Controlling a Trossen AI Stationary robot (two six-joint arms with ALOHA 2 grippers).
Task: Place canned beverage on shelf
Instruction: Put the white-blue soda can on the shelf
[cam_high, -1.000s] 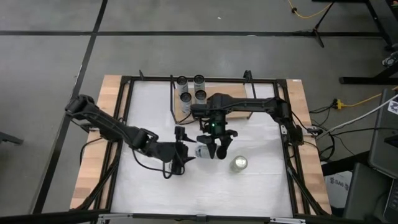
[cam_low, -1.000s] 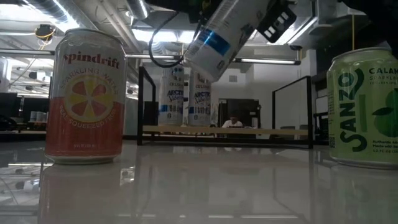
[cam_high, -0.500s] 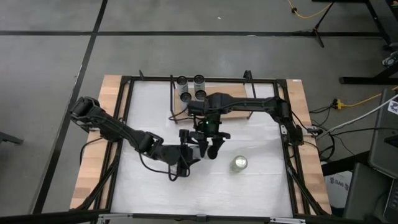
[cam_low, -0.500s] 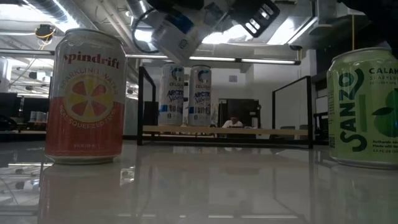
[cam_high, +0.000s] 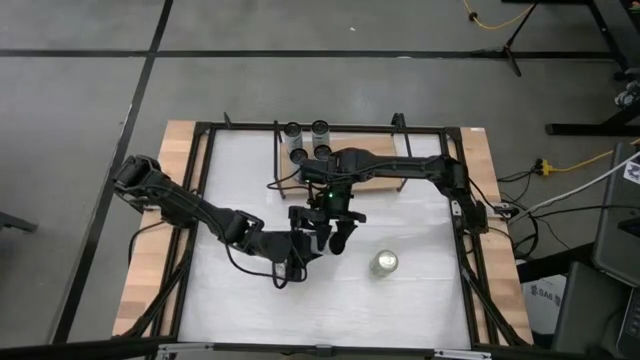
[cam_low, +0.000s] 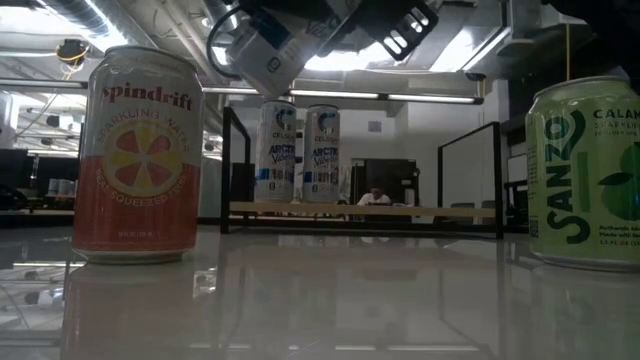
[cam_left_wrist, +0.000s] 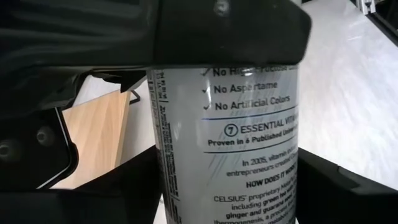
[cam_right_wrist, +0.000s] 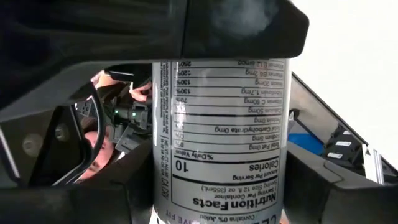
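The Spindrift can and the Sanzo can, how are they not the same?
The Spindrift can is orange-red with a round fruit slice on its front; the Sanzo can is green with pale fruit shapes. In the low view the Spindrift can shows whole on one side, while the Sanzo can is cut off by the picture's edge on the other. Both stand upright on the white table.

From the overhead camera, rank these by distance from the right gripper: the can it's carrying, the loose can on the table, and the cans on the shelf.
1. Carried can, at the right gripper.
2. Loose can, upright on the open tabletop beside it.
3. Shelf cans, at the table's far edge.
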